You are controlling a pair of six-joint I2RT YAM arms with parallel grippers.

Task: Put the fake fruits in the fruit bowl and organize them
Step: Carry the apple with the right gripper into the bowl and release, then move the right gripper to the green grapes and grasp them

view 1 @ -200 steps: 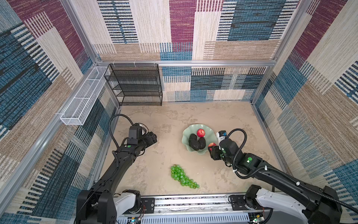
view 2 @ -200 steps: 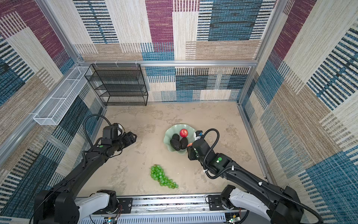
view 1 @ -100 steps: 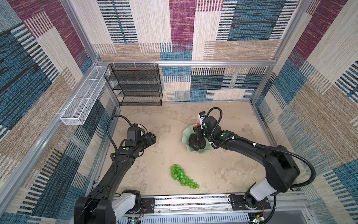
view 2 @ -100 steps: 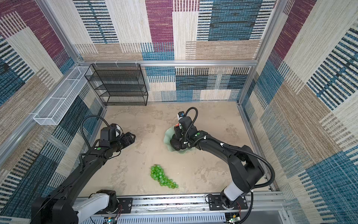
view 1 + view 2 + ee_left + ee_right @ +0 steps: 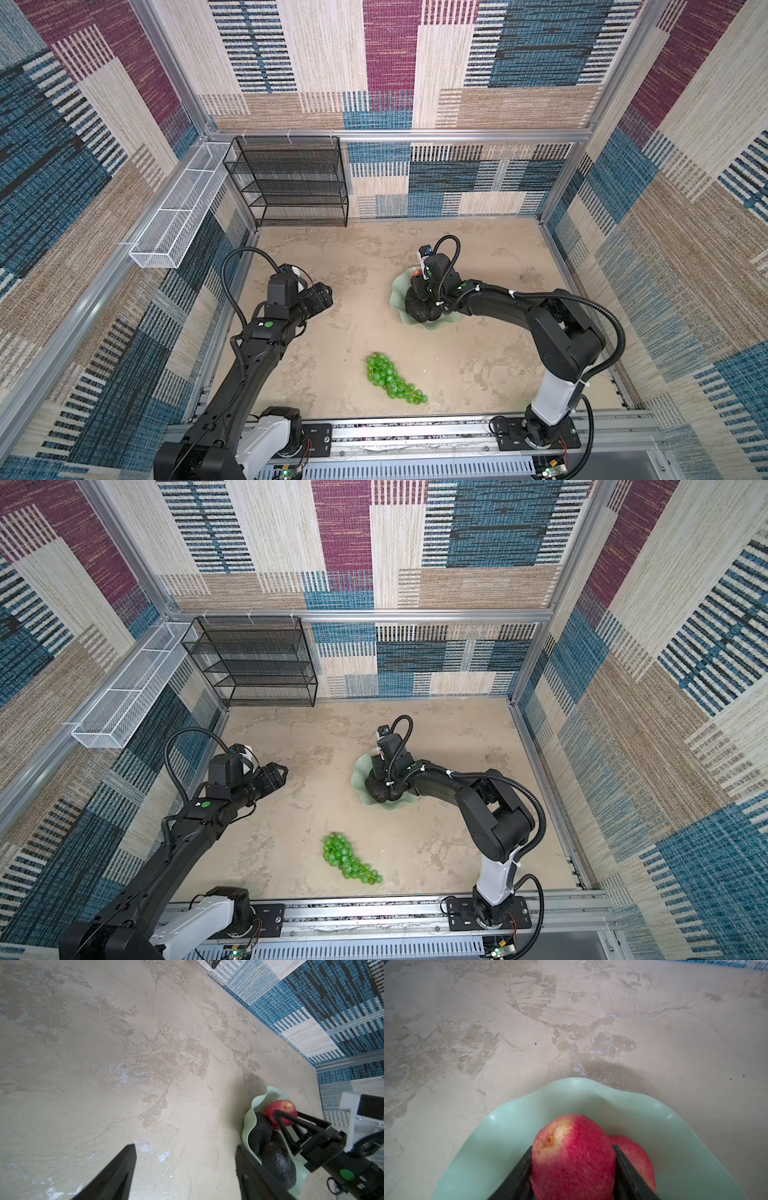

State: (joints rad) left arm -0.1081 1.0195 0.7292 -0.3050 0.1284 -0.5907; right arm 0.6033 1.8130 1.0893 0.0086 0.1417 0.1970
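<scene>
1. Right gripper (image 5: pixel 572 1148): clamped on the held apple (image 5: pixel 569 1169), with one finger on each flank. It is poised low over the fruit bowl (image 5: pixel 500 1138), probably so the fruit goes down inside the wavy rim and does not roll off.
2. Second apple (image 5: pixel 635 1159): in the bowl, just beside the right gripper's finger. The held apple seems meant to sit next to it, like with like.
3. Avocados (image 5: pixel 259 1134): in the bowl, behind the right gripper's fingertips and beneath its wrist. They are packed to one side, which leaves the part ahead of the gripper free for the apples. Two show clearly; a third cannot be made out.
4. Grapes (image 5: pixel 392 380): on the surface (image 5: pixel 332 353), outside the bowl and well apart from both grippers. By the look of it this is the last item outstanding.
5. Left gripper (image 5: pixel 185 1167): jaws apart and empty, over bare surface well away from the bowl, likely standing clear of the right arm's work.
</scene>
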